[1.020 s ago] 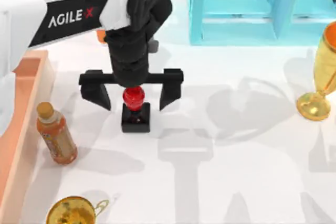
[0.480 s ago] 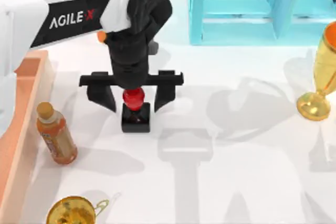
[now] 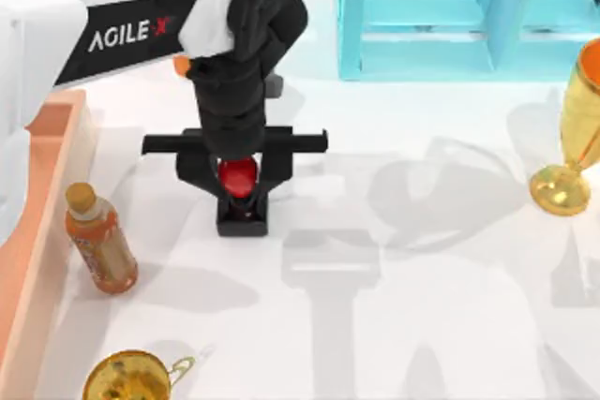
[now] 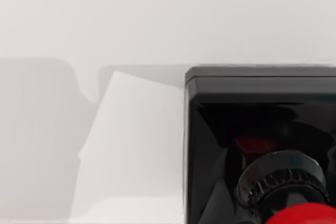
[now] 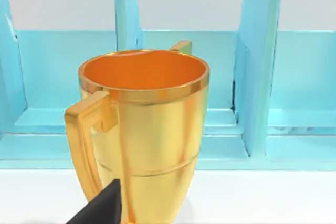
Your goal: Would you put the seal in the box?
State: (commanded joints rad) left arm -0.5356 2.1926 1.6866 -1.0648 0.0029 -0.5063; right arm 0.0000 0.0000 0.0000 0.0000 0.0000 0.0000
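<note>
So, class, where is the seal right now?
In the top view the seal stands left of centre, between the left gripper's fingers, right of the orange bottle.

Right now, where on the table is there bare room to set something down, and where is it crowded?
Widest bare patch: the middle of the table, between the seal and the gold trophy, below the blue shelf. Crowded: the left side, where the left gripper closes around the seal, beside the orange bottle, the box and a second gold cup.
</note>
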